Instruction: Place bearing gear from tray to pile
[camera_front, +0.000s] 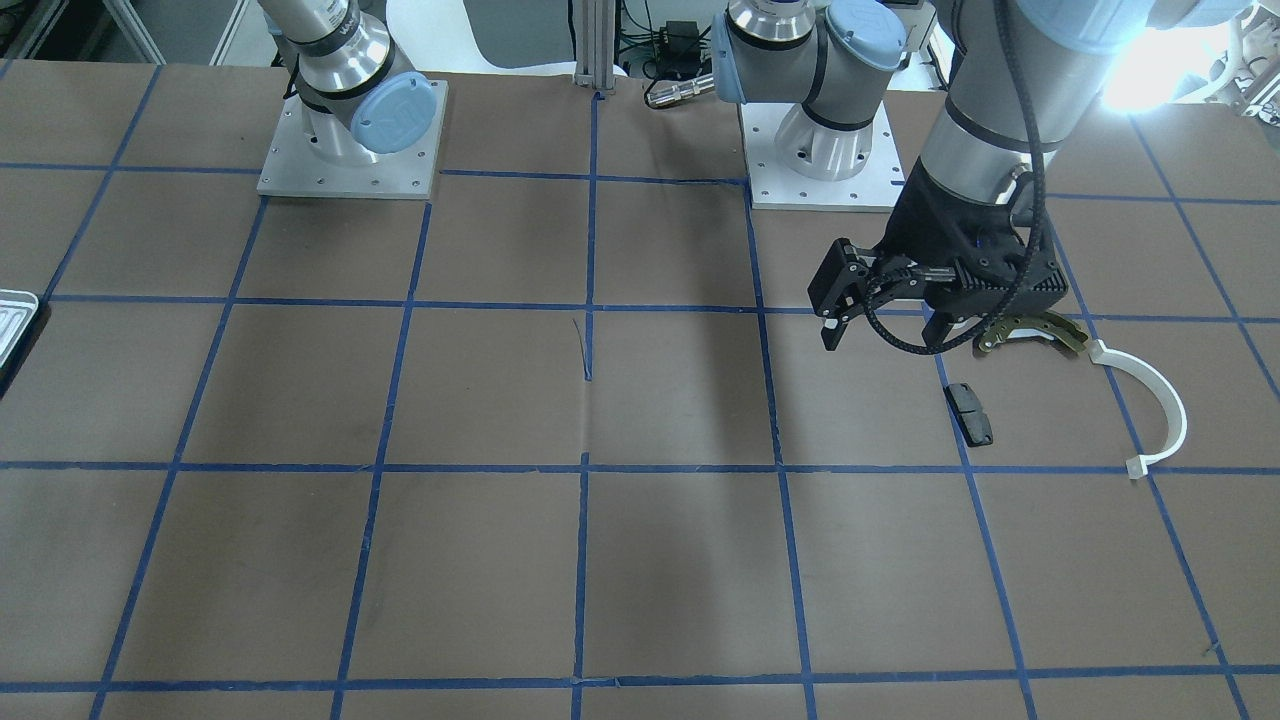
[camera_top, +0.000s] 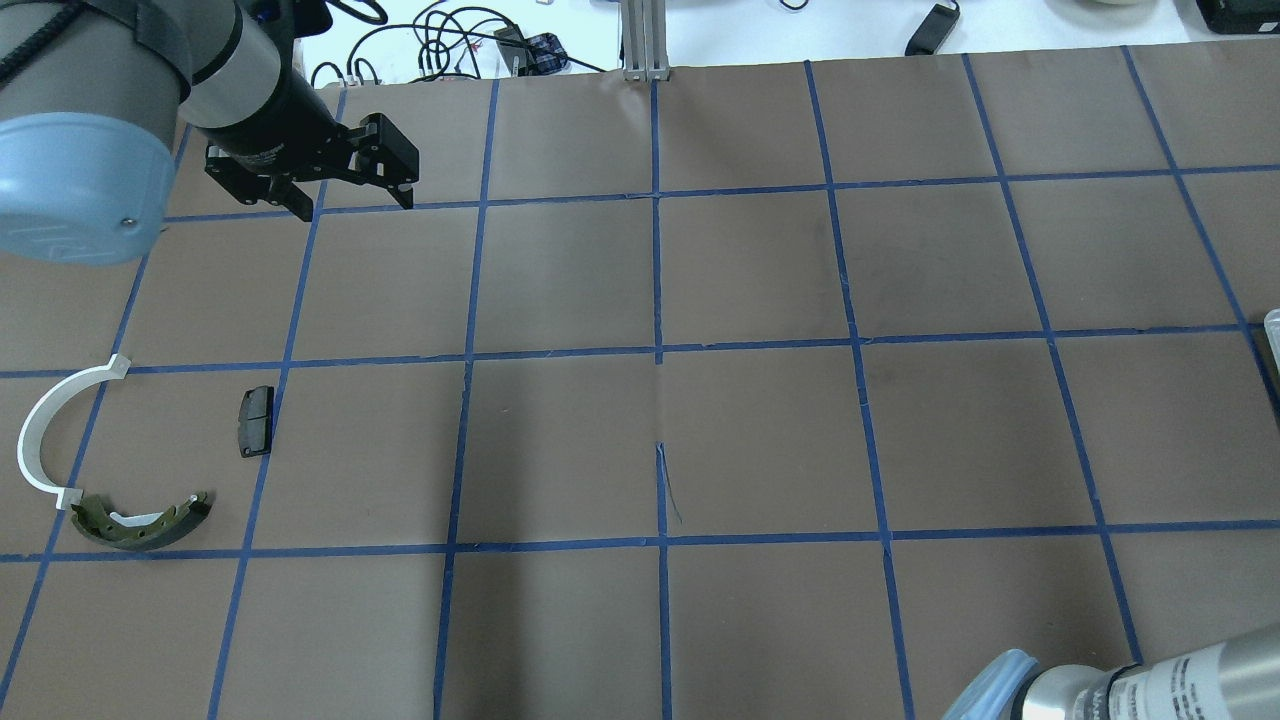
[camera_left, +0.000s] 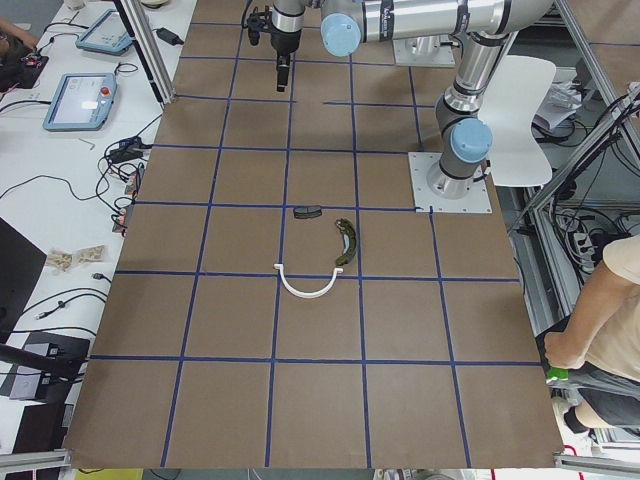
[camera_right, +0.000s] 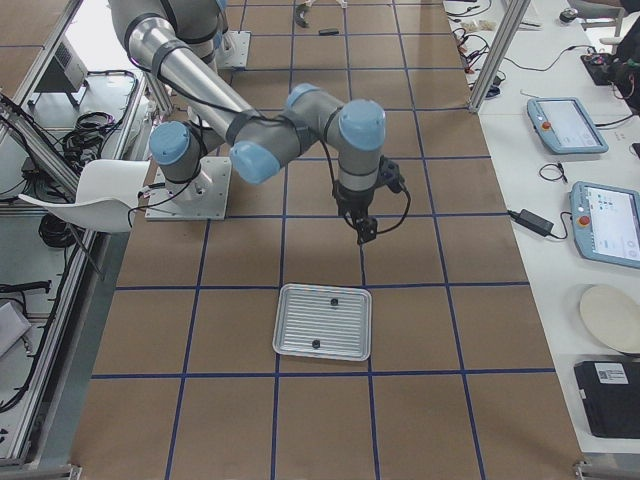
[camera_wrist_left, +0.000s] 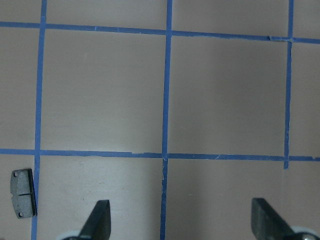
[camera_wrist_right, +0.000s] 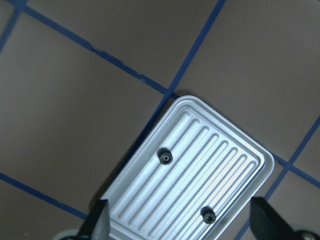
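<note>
Four fixed cams ring the worktop (camera_top: 760, 450): front, overhead, both ends. Wrist cams look straight down, close. Right one and right-end view share the tray (camera_wrist_right: 220, 150).

Beneath left gripper (camera_top: 355, 208): brown table (camera_top: 760, 440) gridded with blue tape | beyond it: white bench (camera_top: 740, 25) strewn with black cables (camera_top: 440, 25) | beyond right gripper (camera_right: 362, 235): two touchscreen pendants (camera_right: 565, 125), aluminium post (camera_right: 497, 50) | behind it: white chair (camera_right: 95, 190)

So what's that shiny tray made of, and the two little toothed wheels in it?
The tray looks like metal, maybe aluminium: it is silvery and ribbed, with bright glare. The two gears look like dark metal or black plastic, but they are too small to tell which.
</note>
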